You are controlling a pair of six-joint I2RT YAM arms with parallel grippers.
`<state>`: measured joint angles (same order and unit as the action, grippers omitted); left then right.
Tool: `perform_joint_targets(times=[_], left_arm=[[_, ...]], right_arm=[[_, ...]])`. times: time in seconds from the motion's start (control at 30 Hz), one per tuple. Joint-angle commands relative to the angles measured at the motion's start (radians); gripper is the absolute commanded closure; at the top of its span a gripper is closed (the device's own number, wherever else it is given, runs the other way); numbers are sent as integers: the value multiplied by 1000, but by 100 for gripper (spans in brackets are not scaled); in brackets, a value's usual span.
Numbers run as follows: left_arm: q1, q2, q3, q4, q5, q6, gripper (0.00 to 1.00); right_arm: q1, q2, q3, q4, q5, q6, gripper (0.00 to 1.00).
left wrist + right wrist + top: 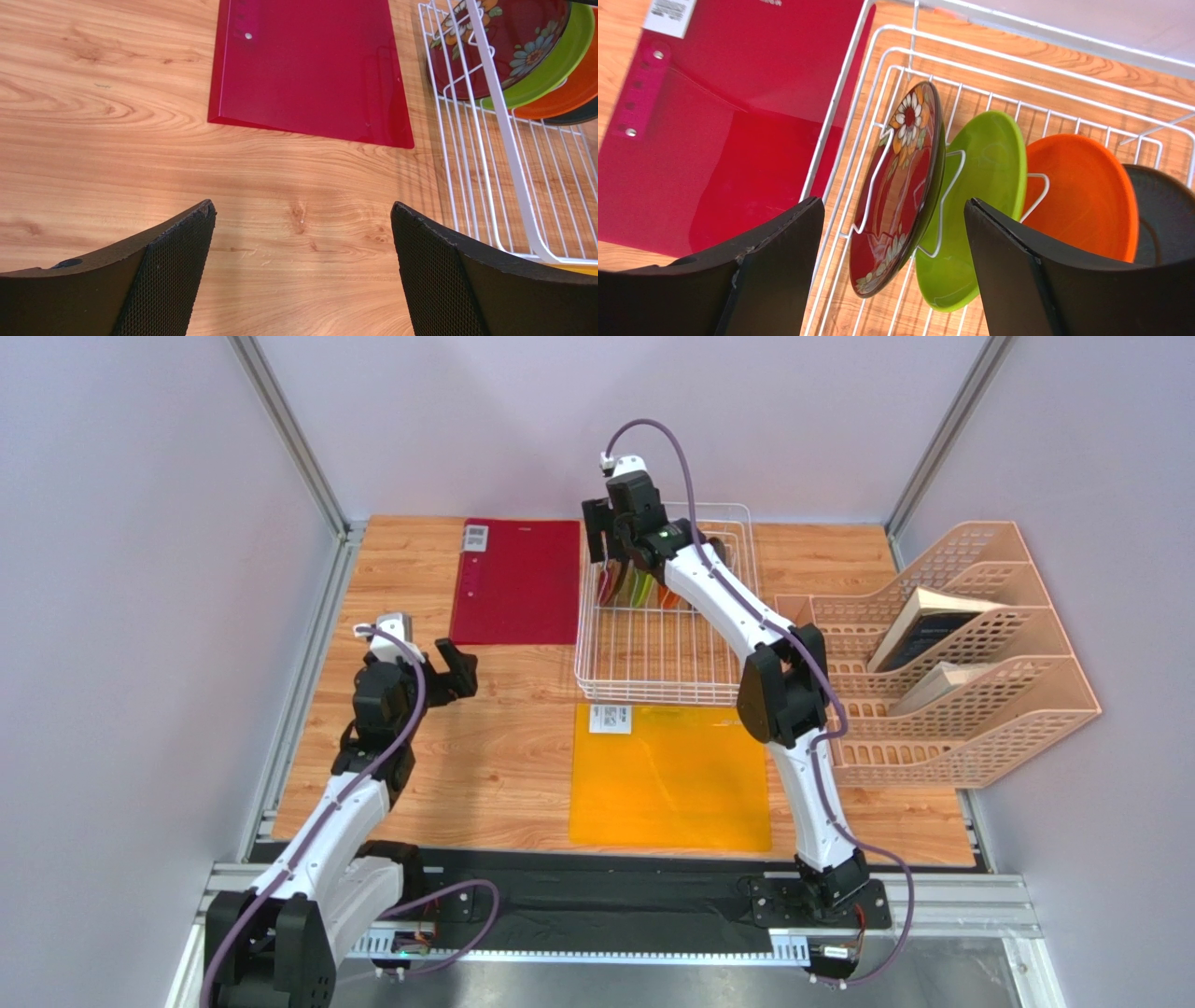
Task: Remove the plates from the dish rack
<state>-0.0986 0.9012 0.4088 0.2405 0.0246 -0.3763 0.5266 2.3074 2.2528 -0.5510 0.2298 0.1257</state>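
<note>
The first pick is not yet in hand. The right hand (890, 206) hangs over the dish rack (659, 686), jaws apart on either side of the red patterned plate (896, 161) and not yet touching it. Next it likely must pinch the rim and lift straight up. The green plate (983, 182), orange plate (1081, 196) and dark plate (1165, 210) stand upright alongside in the rack. The left hand (302, 206) hovers open over the desk (105, 140).

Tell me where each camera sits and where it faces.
Top external: overhead, behind, facing down on the table; left arm, right arm show.
Left wrist: behind the left gripper, facing down at the red mat; open fingers show.
Right wrist: behind the right gripper, facing into the dish rack; fingers flank the dark red patterned plate.
Shared: red mat, dish rack.
</note>
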Motion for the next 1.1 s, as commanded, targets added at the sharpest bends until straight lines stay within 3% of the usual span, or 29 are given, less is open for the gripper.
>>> perform_joint_targets(times=[0.0, 0.33, 0.4, 0.57, 0.7, 0.77, 0.8, 0.83, 1.07], left_arm=[[-4, -27, -44, 63, -9, 11, 1], [-4, -18, -45, 71, -6, 14, 1], [-4, -9, -47, 75, -5, 11, 1], [-4, 10, -47, 83, -3, 13, 1], [-4, 15, -48, 83, -6, 17, 1], [-4, 16, -48, 82, -12, 20, 1], [-4, 16, -48, 79, -14, 20, 1], [-4, 18, -50, 77, -14, 22, 1], [-4, 47, -47, 91, -15, 20, 1]], right_arm=[[4, 30, 50, 0, 48, -18, 21], [6, 89, 77, -15, 48, -15, 37], [7, 95, 77, -12, 40, -14, 46], [21, 121, 109, -23, 31, -12, 49], [36, 139, 117, -23, 46, -11, 76], [42, 145, 120, -26, 65, -14, 81], [53, 147, 122, -27, 81, -15, 95], [58, 149, 119, -24, 124, -23, 100], [133, 136, 70, 91, 385, -122, 100]])
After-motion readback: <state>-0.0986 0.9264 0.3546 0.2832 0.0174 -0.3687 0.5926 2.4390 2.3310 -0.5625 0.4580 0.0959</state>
